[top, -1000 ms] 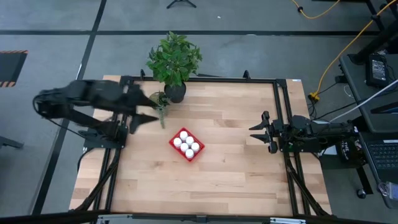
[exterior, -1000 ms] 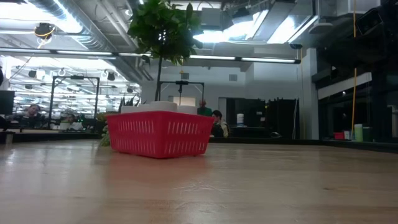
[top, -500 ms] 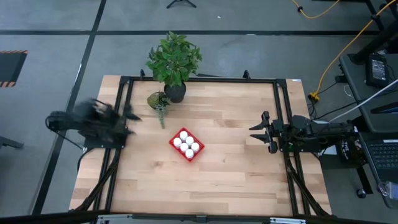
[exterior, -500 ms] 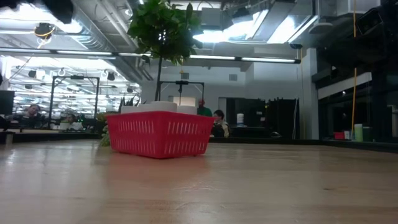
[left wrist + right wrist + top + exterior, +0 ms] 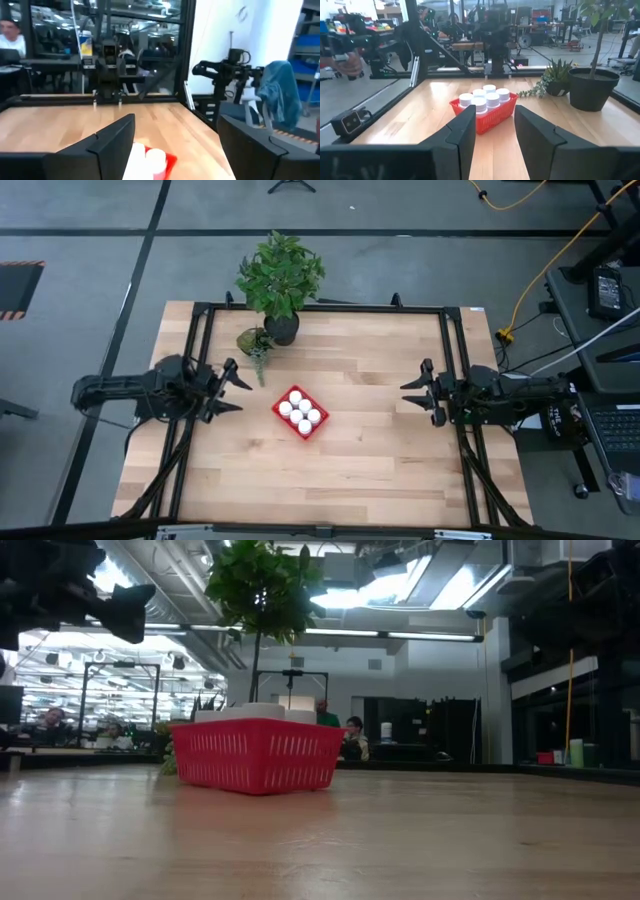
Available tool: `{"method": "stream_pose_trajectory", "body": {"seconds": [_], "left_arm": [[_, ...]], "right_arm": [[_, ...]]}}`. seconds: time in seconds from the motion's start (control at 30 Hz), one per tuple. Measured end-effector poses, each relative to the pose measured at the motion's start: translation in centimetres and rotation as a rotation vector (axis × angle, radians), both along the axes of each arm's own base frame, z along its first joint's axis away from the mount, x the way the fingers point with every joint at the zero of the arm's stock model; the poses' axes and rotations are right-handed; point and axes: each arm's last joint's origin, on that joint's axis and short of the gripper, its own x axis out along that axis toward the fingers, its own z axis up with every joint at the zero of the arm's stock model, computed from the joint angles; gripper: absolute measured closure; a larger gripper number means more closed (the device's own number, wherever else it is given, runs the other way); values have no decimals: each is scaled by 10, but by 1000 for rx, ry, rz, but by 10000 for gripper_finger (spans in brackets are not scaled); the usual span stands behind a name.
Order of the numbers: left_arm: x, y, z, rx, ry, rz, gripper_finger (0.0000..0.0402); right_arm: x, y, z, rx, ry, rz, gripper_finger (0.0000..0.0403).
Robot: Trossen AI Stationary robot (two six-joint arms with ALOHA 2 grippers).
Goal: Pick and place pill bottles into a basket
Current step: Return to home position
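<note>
The red mesh basket (image 5: 300, 412) stands on the table's middle, with several white pill bottles (image 5: 299, 413) upright inside it. It also shows in the low view (image 5: 257, 755), the right wrist view (image 5: 487, 114) and the left wrist view (image 5: 167, 162). My left gripper (image 5: 236, 385) is open and empty over the table's left edge, left of the basket. My right gripper (image 5: 411, 396) is open and empty at the table's right side, pointing toward the basket.
A leafy plant in a black pot (image 5: 281, 326) stands at the table's far edge, with a small succulent (image 5: 256, 344) beside it, between my left gripper and the basket's far side. A dark frame (image 5: 450, 370) borders the table.
My left arm has drawn back from the small plant toward the table's left edge, then settled with its gripper pointing toward the basket. The basket, the bottles and my right arm have kept still.
</note>
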Motion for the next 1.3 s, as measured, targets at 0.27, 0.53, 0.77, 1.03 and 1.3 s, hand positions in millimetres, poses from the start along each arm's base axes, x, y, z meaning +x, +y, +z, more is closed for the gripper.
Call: {"method": "stream_pose_trajectory", "body": {"seconds": [0.27,0.53,0.77,1.03,1.3], "left_arm": [[-2,11,-1,44,1,43,125],[-1,25,-7,159,53,453,125],[-2,30,-9,171,87,600,125],[-2,30,-14,81,143,595,125],[-2,30,-14,66,140,595,125]], "right_arm": [[0,0,0,0,4,0,266],[0,0,0,0,3,0,266],[0,0,0,0,3,0,266],[0,0,0,0,3,0,266],[0,0,0,0,3,0,266]]}}
